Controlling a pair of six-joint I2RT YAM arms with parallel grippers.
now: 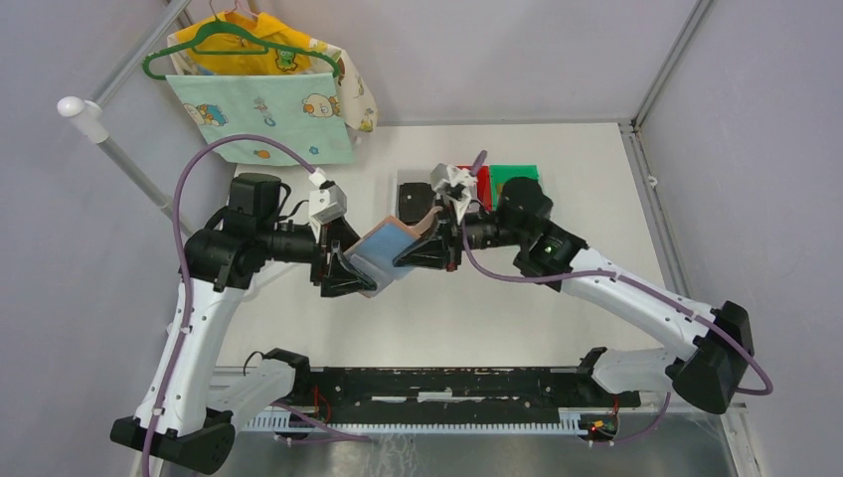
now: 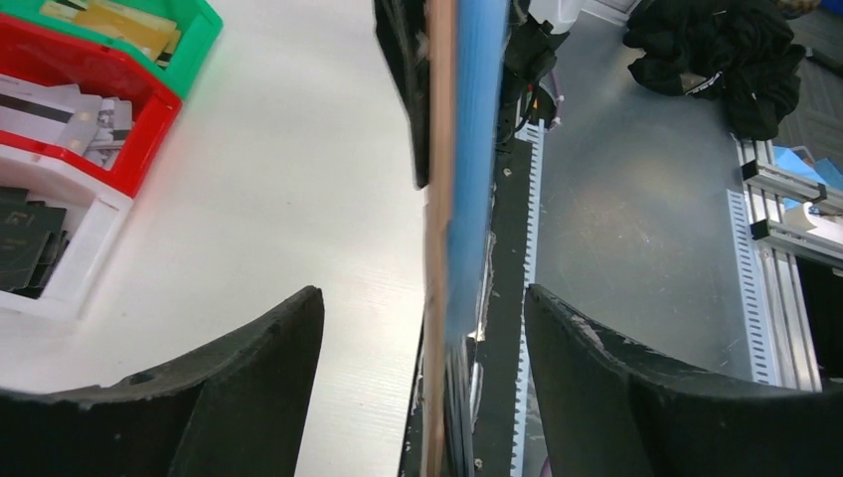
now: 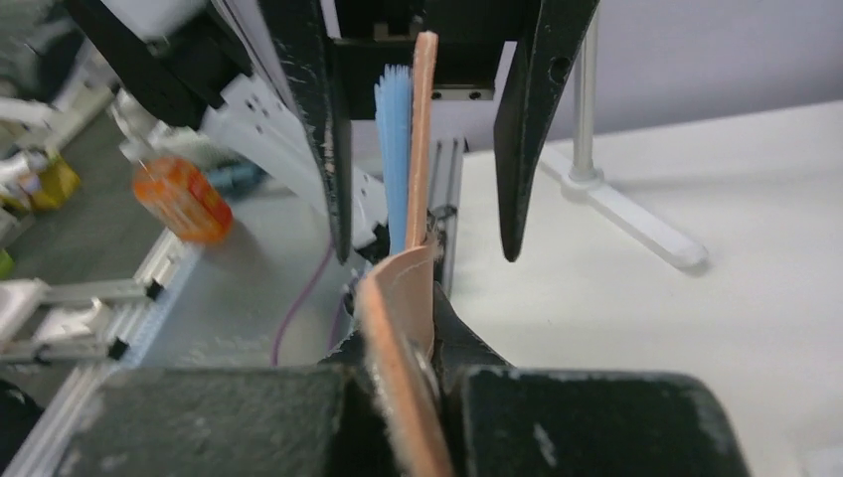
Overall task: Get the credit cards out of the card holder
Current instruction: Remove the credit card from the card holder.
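"Where's the wallet, then?"

"Up off the table (image 1: 596, 189), about mid-way across it, strung between the two arms. The card holder (image 1: 383, 248) hangs in the air, opened out, with its blue-grey inside turned up toward the overhead camera."

"Who's got hold of it?"

"The right gripper (image 3: 403, 333) is clenched on the pinkish-tan flap. The left gripper (image 2: 422, 293) is released. Its fingers stand either side of the wallet's edge and touch neither face (its own camera shows a gap on both sides)."

"So what step is that?"

"I'd call it setting up a pull, with the wallet held out for the free claw. Next, I reckon, the left has to close on a card's edge alone, not the leather, while the right grips hard. Otherwise the whole wallet drags along."

"Anything showing inside?"

"Edge-on it's a tan skin with a shiny blue layer beside it, and I can't tell card from sleeve there. Pale grey credit cards (image 2: 70, 124) with a dark stripe do lie in the red bin (image 2: 149, 139), next to a green bin (image 2: 204, 30)."
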